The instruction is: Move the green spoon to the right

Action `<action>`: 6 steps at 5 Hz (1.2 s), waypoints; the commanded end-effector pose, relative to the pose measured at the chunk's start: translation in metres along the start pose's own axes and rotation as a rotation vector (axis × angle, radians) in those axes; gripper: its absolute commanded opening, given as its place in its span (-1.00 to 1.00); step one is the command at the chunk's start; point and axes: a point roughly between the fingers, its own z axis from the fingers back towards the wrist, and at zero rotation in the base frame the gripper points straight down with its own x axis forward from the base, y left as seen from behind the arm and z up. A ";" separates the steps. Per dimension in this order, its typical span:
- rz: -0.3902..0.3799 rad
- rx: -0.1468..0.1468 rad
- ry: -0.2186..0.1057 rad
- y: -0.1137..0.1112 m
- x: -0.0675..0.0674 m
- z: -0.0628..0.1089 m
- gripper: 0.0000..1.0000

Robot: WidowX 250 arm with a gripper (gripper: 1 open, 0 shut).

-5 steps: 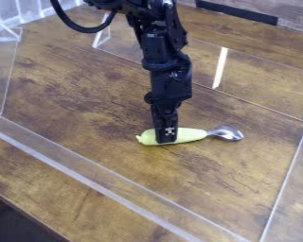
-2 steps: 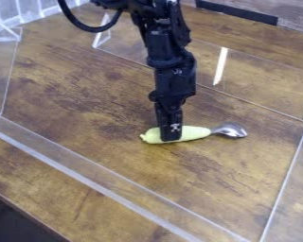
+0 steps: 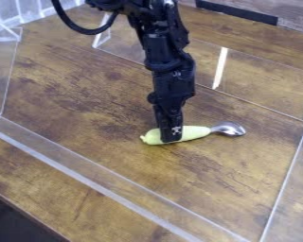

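The fingers (image 3: 169, 133) point down near the middle of the frame, drawn together to a narrow tip that meets the handle of the green spoon (image 3: 188, 135). Whether the handle is pinched between them or merely touched and pressed from above cannot be told at this angle. The spoon lies on the wooden tabletop (image 3: 98, 104), its rounded handle end just left of the fingertips and its shiny bowl (image 3: 227, 129) pointing to the right of the frame.

The contact is on the handle, well away from the bowl, so a sideways drag could swing the spoon about the tip instead of carrying it straight. If the fingers are only pressing, the smooth, rounded handle may roll or slip out from under them. Too much downward force could make it stick, then jump.

Farther out, a pale strip (image 3: 291, 180) crosses the tabletop near the right edge of the frame; a long slide might catch the bowl there. Above the fingers, the dark arm (image 3: 167, 52) reaches in from the top and hides part of the contact.
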 end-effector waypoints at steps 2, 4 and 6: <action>-0.141 -0.023 -0.012 -0.021 0.009 0.008 -1.00; -0.260 -0.054 -0.002 -0.023 0.009 0.006 -1.00; -0.315 -0.073 -0.002 -0.026 0.014 0.005 -1.00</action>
